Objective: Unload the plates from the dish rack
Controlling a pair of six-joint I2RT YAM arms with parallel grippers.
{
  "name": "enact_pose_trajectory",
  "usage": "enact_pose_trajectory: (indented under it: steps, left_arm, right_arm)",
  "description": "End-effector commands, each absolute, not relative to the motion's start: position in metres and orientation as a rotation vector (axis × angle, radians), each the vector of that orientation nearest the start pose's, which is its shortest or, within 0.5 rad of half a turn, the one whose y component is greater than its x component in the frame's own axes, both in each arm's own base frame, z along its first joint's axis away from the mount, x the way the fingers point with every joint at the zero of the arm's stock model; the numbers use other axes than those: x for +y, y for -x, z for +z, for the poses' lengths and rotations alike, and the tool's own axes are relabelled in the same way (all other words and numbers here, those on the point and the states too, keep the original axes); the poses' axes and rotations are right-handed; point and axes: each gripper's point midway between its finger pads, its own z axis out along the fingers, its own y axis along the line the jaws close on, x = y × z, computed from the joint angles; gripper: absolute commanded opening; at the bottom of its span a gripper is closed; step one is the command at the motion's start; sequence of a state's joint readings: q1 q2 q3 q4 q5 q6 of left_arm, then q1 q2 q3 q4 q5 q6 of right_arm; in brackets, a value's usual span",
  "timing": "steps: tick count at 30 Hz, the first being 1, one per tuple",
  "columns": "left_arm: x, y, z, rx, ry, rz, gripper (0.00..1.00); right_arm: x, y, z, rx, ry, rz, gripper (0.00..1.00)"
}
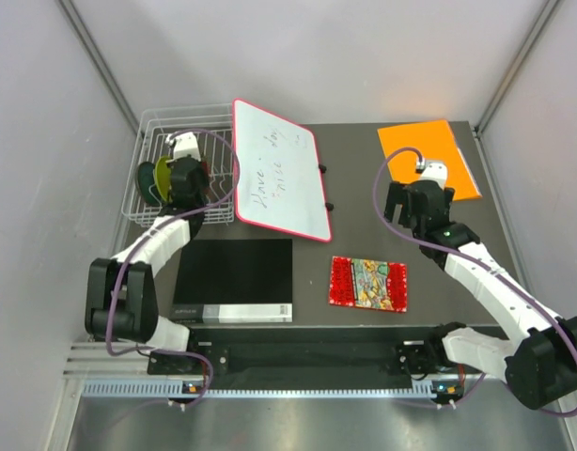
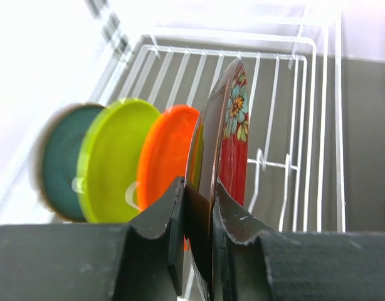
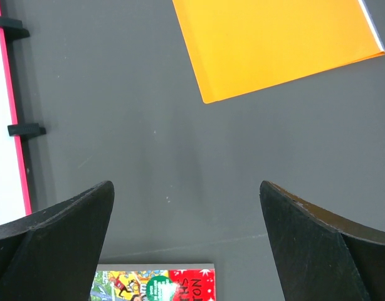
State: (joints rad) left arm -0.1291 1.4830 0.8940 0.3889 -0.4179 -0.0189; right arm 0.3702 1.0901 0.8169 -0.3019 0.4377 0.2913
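Pinching just the near rim of the glossy dark red round plate with a flower pattern (image 2: pixel 233 141), the left gripper (image 2: pixel 199 188) holds a thin, slick edge, so a tilted lift could, I judge, let it pivot loose or clip the smooth plain orange round plate (image 2: pixel 170 150) at its nine o'clock. The orange plate stands on edge with the lime green plate (image 2: pixel 114 160) and dark teal plate (image 2: pixel 58 160) in the white wire dish rack (image 1: pixel 143 132), at the table's ten o'clock. The right gripper (image 3: pixel 186 187) hangs spread wide over matte grey tabletop (image 3: pixel 148 157) near two o'clock.
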Motion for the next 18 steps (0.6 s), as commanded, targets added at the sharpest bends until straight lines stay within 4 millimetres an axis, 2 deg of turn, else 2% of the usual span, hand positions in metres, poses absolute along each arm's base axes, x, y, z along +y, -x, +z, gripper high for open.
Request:
enact_pose_trajectory:
  steps: [1, 3, 4, 6, 7, 8, 9, 10, 12, 13, 14, 16, 18]
  left_arm:
    - [0.029, -0.436, 0.334, 1.453, 0.280, 0.306, 0.00]
    - [0.028, -0.428, 0.343, 1.463, 0.278, 0.298, 0.00]
    - [0.027, -0.420, 0.360, 1.438, 0.282, 0.275, 0.00]
    - [0.024, -0.411, 0.363, 1.468, 0.287, 0.246, 0.00]
    - [0.021, -0.404, 0.377, 1.451, 0.267, 0.222, 0.00]
    - [0.017, -0.400, 0.381, 1.444, 0.301, 0.164, 0.00]
    - [0.014, -0.395, 0.378, 1.477, 0.299, 0.140, 0.00]
    - [0.006, -0.388, 0.391, 1.458, 0.277, 0.079, 0.00]
    - [-0.006, -0.380, 0.394, 1.478, 0.284, -0.018, 0.00]
    - [-0.010, -0.373, 0.406, 1.462, 0.285, -0.066, 0.00]
    - [-0.027, -0.369, 0.409, 1.469, 0.264, -0.176, 0.00]
    - [-0.044, -0.358, 0.417, 1.464, 0.239, -0.296, 0.00]
    - [-0.077, -0.348, 0.421, 1.469, 0.174, -0.510, 0.00]
  right_arm:
    - [0.065, -0.330, 0.182, 2.076, -0.173, -0.026, 1.00]
    - [0.068, -0.328, 0.184, 2.073, -0.168, -0.001, 1.00]
    - [0.069, -0.328, 0.187, 2.067, -0.165, 0.015, 1.00]
    - [0.077, -0.325, 0.192, 2.056, -0.146, 0.076, 0.99]
    - [0.081, -0.324, 0.195, 2.049, -0.136, 0.106, 1.00]
    - [0.083, -0.321, 0.200, 2.034, -0.129, 0.133, 1.00]
    - [0.091, -0.320, 0.204, 2.022, -0.115, 0.187, 1.00]
    - [0.094, -0.318, 0.207, 2.014, -0.101, 0.217, 1.00]
    - [0.104, -0.312, 0.216, 1.987, -0.073, 0.293, 1.00]
    - [0.106, -0.310, 0.220, 1.972, -0.067, 0.319, 1.00]
    - [0.108, -0.307, 0.224, 1.956, -0.064, 0.341, 1.00]
    - [0.115, -0.302, 0.229, 1.939, -0.048, 0.401, 1.00]
    - [0.121, -0.296, 0.234, 1.926, -0.040, 0.455, 1.00]
